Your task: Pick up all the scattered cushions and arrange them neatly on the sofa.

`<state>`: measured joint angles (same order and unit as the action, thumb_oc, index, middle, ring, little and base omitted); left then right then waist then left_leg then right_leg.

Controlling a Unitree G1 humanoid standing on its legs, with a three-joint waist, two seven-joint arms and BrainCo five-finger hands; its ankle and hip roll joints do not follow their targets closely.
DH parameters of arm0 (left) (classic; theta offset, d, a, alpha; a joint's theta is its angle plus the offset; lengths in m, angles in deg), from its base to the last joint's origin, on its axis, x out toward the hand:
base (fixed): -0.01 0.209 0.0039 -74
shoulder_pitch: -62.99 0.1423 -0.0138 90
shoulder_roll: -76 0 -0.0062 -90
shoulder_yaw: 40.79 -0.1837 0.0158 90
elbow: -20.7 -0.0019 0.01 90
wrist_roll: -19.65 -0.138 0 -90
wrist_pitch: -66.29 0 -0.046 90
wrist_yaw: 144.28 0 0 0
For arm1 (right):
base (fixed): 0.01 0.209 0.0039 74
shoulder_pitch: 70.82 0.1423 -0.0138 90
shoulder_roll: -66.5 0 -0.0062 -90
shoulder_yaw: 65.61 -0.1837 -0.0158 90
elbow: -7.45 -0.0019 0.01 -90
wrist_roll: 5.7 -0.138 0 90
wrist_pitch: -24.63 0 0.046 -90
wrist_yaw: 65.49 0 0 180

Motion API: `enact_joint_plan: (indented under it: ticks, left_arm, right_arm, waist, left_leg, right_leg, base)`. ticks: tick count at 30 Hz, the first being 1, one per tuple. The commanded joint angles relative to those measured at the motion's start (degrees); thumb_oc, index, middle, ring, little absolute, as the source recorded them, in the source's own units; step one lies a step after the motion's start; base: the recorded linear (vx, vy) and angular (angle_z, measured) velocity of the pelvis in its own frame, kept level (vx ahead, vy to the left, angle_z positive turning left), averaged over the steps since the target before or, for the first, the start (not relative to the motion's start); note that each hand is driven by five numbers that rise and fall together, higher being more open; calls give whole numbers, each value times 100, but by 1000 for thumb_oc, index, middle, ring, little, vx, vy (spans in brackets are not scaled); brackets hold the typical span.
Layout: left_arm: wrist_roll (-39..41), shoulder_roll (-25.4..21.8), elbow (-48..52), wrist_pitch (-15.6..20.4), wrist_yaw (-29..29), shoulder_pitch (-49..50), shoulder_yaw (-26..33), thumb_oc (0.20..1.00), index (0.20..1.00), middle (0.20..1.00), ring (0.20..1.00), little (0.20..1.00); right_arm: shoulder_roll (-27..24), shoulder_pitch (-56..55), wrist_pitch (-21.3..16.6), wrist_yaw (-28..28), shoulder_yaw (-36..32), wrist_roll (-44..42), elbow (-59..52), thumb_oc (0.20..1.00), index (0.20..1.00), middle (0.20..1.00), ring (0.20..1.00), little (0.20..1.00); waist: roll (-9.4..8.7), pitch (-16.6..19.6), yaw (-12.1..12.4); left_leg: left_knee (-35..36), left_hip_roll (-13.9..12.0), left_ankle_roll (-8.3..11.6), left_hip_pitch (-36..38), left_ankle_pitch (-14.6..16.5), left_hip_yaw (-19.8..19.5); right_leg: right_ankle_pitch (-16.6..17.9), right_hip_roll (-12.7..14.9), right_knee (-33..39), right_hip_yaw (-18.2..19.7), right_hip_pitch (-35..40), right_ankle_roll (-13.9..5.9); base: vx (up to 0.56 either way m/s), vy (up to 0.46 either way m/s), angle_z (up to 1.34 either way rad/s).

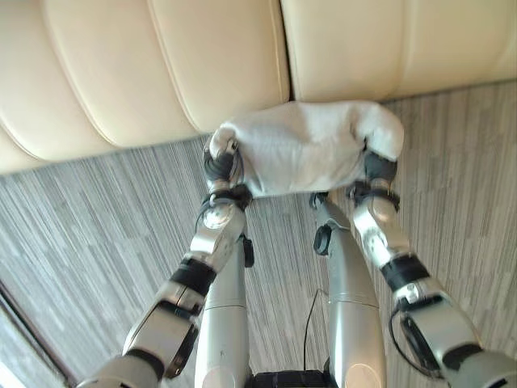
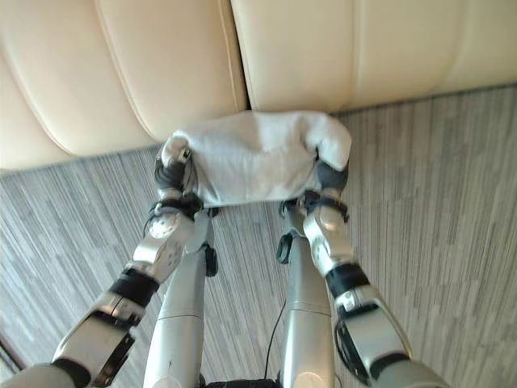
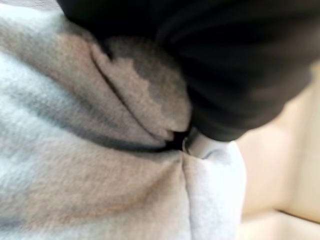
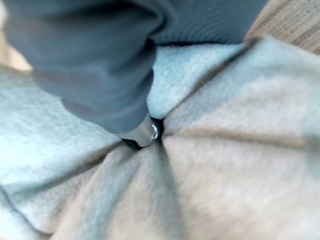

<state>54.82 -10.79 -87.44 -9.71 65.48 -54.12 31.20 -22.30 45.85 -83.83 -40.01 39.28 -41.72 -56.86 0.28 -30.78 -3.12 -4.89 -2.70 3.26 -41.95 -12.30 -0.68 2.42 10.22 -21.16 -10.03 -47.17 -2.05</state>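
Note:
A pale grey, soft cushion (image 1: 303, 149) hangs above the floor, right in front of the cream sofa (image 1: 161, 65). It is held between my two hands. My left hand (image 1: 220, 162) grips its left end, where the fabric bunches over the fingers. My right hand (image 1: 378, 168) grips the right end. In the left wrist view the cushion cloth (image 3: 75, 165) creases toward the spot where a finger of the left hand (image 3: 235, 65) sinks in. In the right wrist view the folds of the cushion (image 4: 225, 165) likewise gather under the right hand (image 4: 95, 65).
The sofa's padded sections run across the far side, with a seam (image 1: 283, 48) just behind the cushion. Grey striped carpet (image 1: 97, 234) covers the floor on both sides of my arms.

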Motion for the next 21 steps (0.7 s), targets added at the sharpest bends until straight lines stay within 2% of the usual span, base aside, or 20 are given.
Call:
enact_joint_plan:
  ticks: [1,5,8,10,11,15,21]
  left_arm:
    - [-30,324,603,413,-688,-521,-533,200,200,200,200,200]
    - [15,211,753,336,-908,320,-472,200,200,200,200,200]
    - [22,170,835,299,-920,685,-396,200,200,200,200,200]
    - [-55,100,792,173,-939,1143,-334,200,200,200,200,200]
    - [-56,99,795,172,-939,1148,-335,200,200,200,200,200]
    - [-138,18,801,-16,-965,1696,-249,200,200,200,200,200]
    - [-327,-152,980,-191,-1023,2171,-123,200,200,200,200,200]
  right_arm:
    - [475,311,-135,-834,512,189,-628,200,200,200,200,200]
    - [448,-535,72,-1010,481,296,-683,200,200,200,200,200]
    - [450,-877,151,-1029,395,317,-755,200,200,200,200,200]
    - [474,-1283,261,-1059,316,359,-779,200,200,200,200,200]
    - [474,-1289,262,-1058,317,359,-781,200,200,200,200,200]
    - [442,-1749,448,-1100,270,449,-911,200,200,200,200,200]
    - [300,-2090,625,-1190,290,784,-1124,200,200,200,200,200]
  waist:
    - [-76,296,95]
    - [-94,606,111]
    - [-94,766,122]
    - [-97,1026,135]
    - [-98,1017,137]
    - [-74,1392,166]
    - [-108,1776,188]
  left_leg:
    - [-212,110,234,648,920,-84]
    - [350,58,235,1683,848,-22]
    - [584,35,222,2121,832,19]
    - [808,18,201,2614,851,84]
    - [818,17,201,2635,849,86]
    - [945,-15,135,3238,944,162]
    - [989,-47,114,3642,1047,222]
  right_leg:
    - [-156,-16,1069,143,934,-356]
    - [-94,-37,1605,0,2028,-412]
    - [-50,-36,1783,-21,2440,-440]
    - [-50,-64,1945,-35,2909,-474]
    - [-48,-66,1954,-35,2928,-474]
    - [-68,-87,2240,-42,3571,-508]
    - [-72,-148,2482,-38,4039,-529]
  base:
    - [49,5,1]
    - [63,10,3]
    - [86,30,-2]
    - [79,36,8]
    - [85,35,1]
    - [64,28,0]
    - [73,4,-5]
